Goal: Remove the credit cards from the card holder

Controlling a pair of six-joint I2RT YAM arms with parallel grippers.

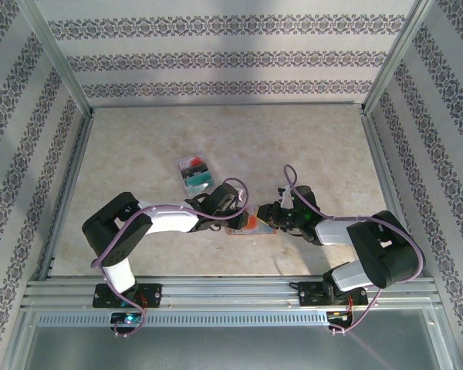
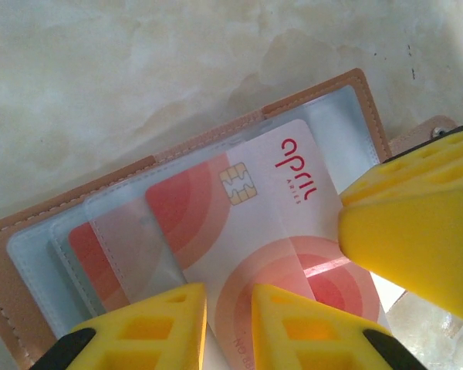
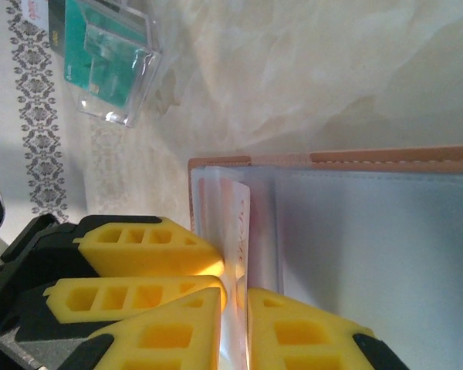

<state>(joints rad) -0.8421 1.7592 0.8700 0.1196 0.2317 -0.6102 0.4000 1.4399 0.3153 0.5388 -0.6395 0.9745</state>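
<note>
Wallet (image 1: 249, 226) is lying open on the surface (image 1: 216, 139), near centre, between my hands. Left hand (image 2: 228, 312) is sitting narrow over the red-white card (image 2: 278, 216). Right hand (image 3: 235, 320), narrow, is straddling that card's edge, and I cannot tell whether it is gripping.

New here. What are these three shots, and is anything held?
Two robot arms bolted at the table's near edge. One picture looks down from above; the other two come from wrist cameras, so the yellow wedges are claw fingers. Left claw and right claw meet at an open brown card holder. A red-and-white card sticks partly out; its edge sits between the right claw's fingers, but a firm grip isn't certain. A clear box of cards lies farther back.
</note>
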